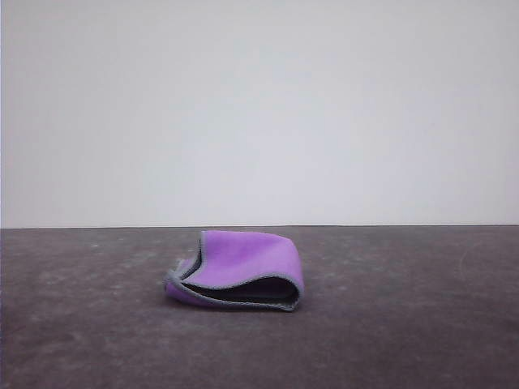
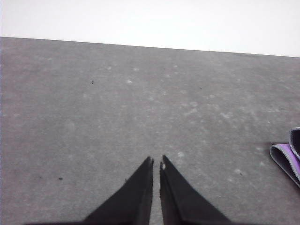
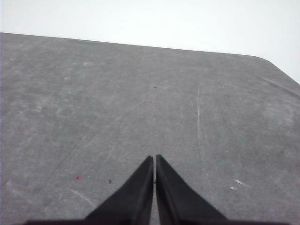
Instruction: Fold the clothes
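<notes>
The clothes are one small cloth lying folded over on the dark grey table, purple face outward, dark grey inside, with a light-grey stitched border along the open front edge. A corner of the cloth also peeks in at the edge of the left wrist view. My left gripper hovers over bare table beside that corner, its black fingers shut with nothing between them. My right gripper is shut too, over scratched bare tabletop and holding nothing.
The table's far edge meets a plain white wall, and a rounded table corner shows in the right wrist view. Faint scratches and specks mark the surface.
</notes>
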Available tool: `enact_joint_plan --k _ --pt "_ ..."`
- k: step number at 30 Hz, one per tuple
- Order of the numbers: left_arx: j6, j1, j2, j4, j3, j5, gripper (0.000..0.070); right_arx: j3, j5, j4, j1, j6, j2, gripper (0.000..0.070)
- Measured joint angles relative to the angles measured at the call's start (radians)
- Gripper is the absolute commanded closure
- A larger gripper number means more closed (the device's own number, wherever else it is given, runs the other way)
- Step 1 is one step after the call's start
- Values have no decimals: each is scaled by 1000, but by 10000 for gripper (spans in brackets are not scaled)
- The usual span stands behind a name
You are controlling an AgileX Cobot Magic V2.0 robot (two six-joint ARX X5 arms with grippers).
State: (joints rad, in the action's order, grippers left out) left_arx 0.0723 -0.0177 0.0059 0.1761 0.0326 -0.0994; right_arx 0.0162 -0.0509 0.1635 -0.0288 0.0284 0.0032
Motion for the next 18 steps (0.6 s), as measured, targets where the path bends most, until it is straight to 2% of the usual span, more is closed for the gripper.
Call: enact_joint_plan --k 18 --pt "0 0 0 0 0 0 683 0 0 0 0 0 0 696"
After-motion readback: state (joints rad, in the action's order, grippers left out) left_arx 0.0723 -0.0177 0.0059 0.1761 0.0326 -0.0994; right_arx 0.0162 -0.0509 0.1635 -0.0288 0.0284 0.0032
